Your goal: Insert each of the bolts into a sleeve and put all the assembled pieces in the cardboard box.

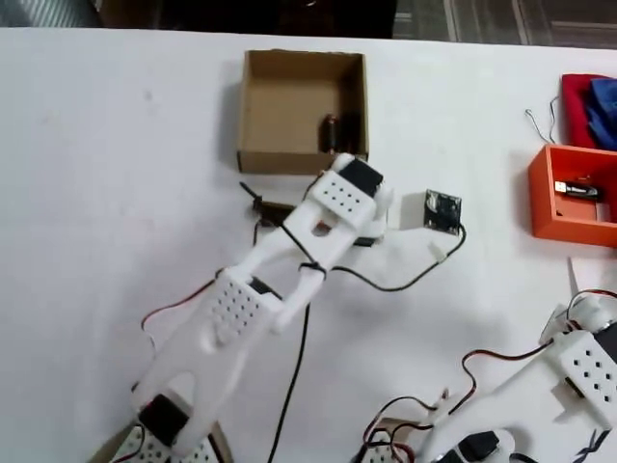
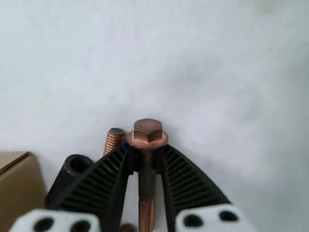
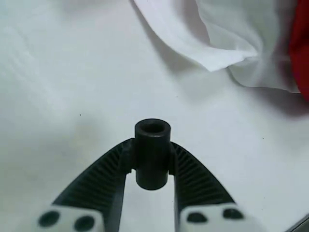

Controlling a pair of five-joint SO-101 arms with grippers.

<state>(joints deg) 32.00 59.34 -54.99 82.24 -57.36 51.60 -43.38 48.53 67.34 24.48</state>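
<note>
In the left wrist view my left gripper [image 2: 147, 159] is shut on a copper bolt [image 2: 147, 137], its hex head just past the fingertips. Beside it on the white table lie a second copper bolt [image 2: 114, 141] and a black sleeve [image 2: 72, 169], next to a corner of the cardboard box [image 2: 14, 186]. From above, the left arm [image 1: 337, 203] sits just in front of the open cardboard box [image 1: 253, 106], which holds one dark assembled piece [image 1: 329, 133]. My right gripper [image 3: 152, 166] is shut on an upright black sleeve [image 3: 152, 145], its bore facing up. The right arm [image 1: 588, 367] is at the table's right edge.
An orange tray [image 1: 542, 198] with a small dark item stands at the right, red and blue cloth [image 1: 588, 106] behind it. A small black module [image 1: 442, 210] with a wire lies right of the left arm. White crumpled paper [image 3: 217, 38] lies beyond the right gripper.
</note>
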